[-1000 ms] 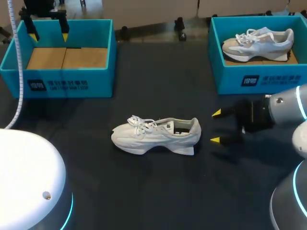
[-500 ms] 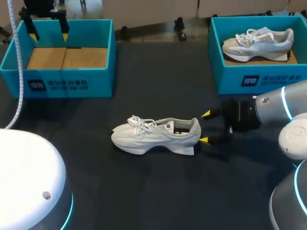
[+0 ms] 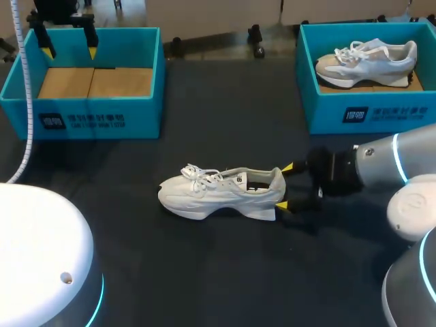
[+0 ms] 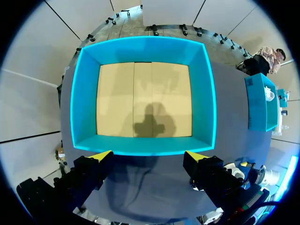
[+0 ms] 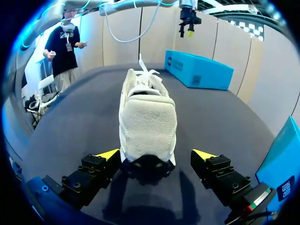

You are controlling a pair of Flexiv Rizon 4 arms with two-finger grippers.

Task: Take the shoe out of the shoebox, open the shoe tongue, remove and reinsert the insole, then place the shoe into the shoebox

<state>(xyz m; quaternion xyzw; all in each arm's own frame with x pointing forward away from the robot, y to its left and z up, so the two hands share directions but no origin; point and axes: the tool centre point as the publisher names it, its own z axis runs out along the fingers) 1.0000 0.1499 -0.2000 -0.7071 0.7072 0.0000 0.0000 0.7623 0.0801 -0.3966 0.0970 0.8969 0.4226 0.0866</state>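
A white sneaker (image 3: 221, 191) lies on its sole mid-table, toe to the left, heel to the right. My right gripper (image 3: 283, 186) stands open at the heel, one yellow tip on each side of it without touching. In the right wrist view the shoe's heel (image 5: 147, 124) sits between the open fingers of the right gripper (image 5: 158, 153). My left gripper (image 3: 68, 42) hangs open above the empty blue shoebox (image 3: 88, 116) at the far left; the left wrist view looks down into that shoebox (image 4: 89, 79) over the left gripper (image 4: 147, 154).
A second blue shoebox (image 3: 368, 109) at the far right holds another pale sneaker (image 3: 368, 60). A white cable (image 3: 27, 102) hangs past the left box. Dark tabletop lies open around the shoe.
My right gripper has moved left along the table until its open fingers straddle the shoe's heel. The shoe and the left arm have not moved.
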